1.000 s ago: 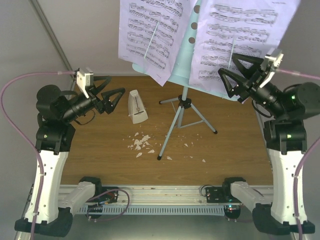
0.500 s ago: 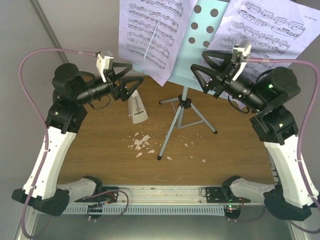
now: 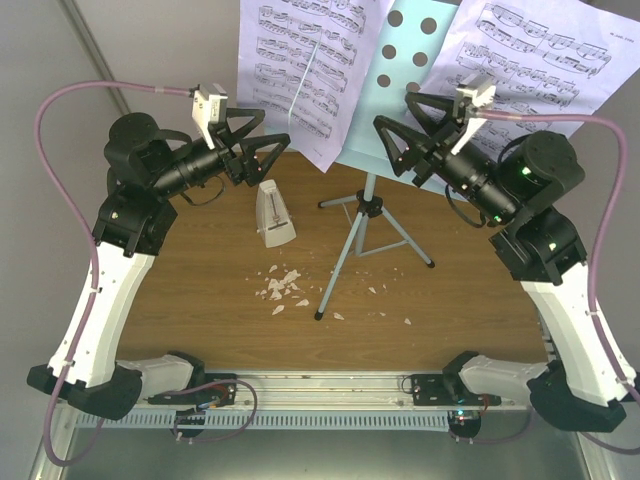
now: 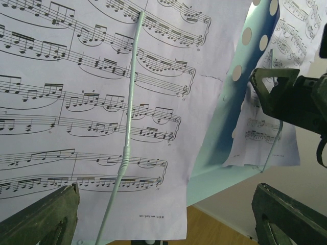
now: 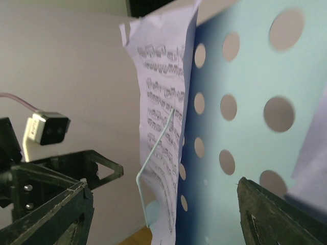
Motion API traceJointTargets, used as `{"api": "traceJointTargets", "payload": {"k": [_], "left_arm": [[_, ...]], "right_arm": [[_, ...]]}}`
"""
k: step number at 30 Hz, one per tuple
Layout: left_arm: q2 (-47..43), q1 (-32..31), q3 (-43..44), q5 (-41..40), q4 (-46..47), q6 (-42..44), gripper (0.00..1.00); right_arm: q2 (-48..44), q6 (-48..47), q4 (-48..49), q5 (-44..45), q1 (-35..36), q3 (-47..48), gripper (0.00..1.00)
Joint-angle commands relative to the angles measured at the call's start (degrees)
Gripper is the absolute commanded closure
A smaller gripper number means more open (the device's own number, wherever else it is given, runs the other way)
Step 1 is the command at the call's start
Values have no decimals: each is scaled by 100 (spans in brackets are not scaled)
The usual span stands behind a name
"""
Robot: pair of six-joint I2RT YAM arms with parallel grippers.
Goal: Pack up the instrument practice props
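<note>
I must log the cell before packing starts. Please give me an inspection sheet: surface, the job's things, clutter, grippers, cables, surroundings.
Surface: wooden table, brown.
Job's things: music stand upright on its tripod; left page and right page against its desk; metronome standing left of the stand.
Clutter: white scraps scattered around the stand's near leg.
Grippers: left gripper open, facing the left page; right gripper open, at the desk; both hold nothing.
Cables: pink cables loop from each wrist out to the sides.
Surroundings: grey wall behind; metal rail at the near edge.
</note>
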Motion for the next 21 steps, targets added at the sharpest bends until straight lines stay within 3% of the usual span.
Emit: {"api": "traceJointTargets", "payload": {"k": [1, 13, 21], "left_arm": [[-29, -44, 122, -148, 180, 137, 8], [140, -37, 338, -369, 98, 109, 9], [449, -34, 767, -340, -2, 116, 13]], "right_arm": [[-343, -51, 243, 196, 71, 39, 23], [505, 240, -110, -334, 104, 954, 27], [1070, -74, -329, 1348, 988, 1345, 30]]}}
